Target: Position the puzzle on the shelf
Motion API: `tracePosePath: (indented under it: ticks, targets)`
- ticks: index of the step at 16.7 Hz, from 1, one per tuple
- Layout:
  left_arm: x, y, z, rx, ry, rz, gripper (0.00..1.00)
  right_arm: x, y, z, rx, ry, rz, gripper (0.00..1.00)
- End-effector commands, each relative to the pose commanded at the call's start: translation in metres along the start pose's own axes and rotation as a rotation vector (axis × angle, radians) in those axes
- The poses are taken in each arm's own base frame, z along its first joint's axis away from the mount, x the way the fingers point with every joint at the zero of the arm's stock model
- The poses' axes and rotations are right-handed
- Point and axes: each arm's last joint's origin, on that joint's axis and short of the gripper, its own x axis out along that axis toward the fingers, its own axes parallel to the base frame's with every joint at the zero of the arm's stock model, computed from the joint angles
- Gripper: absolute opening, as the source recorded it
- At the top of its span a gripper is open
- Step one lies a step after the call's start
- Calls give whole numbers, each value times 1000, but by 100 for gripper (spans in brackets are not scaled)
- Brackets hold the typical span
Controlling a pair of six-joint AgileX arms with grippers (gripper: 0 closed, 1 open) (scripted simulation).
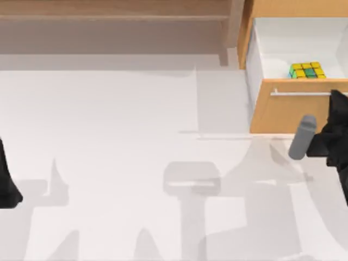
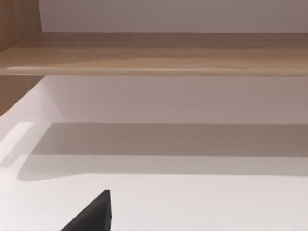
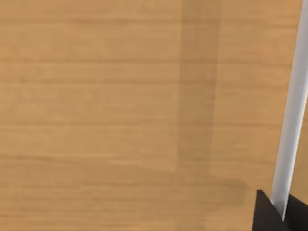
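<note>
Puzzle (image 1: 307, 70): small cube of yellow, green and blue squares, lying inside the pulled-out drawer (image 1: 283, 46) of the orange-wood cabinet (image 1: 296, 8) at the far right, close behind the drawer front (image 1: 293, 109).

Shelf (image 1: 114, 16): long light-brown wooden unit along the far edge, its end post (image 1: 232, 30) just beside the cabinet; I see one of its boards (image 2: 154, 53) through the left wrist camera.

Right gripper (image 1: 338, 106): at the drawer front by the thin metal handle (image 1: 307, 93), at the right edge; I cannot tell how far its fingers are parted. The right wrist view shows the wood front with the handle (image 3: 291, 120) very near.

Left arm (image 1: 6, 182): parked at the near left of the white table (image 1: 119, 141); finger spread likewise cannot be told.
</note>
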Motion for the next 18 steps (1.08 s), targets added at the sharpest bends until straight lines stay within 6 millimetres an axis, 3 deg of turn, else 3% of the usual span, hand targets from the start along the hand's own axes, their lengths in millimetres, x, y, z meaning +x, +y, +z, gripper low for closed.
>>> tracePosePath:
  ticks: [2,6,18]
  targets:
    - [0,0,0,0,0,0,100,-12,-1,0,-1,0,-6,0]
    - [0,0,0,0,0,0,100,-14,-2,0,1,-1,-12,0]
    - [0,0,0,0,0,0,100,-14,-2,0,1,-1,-12,90]
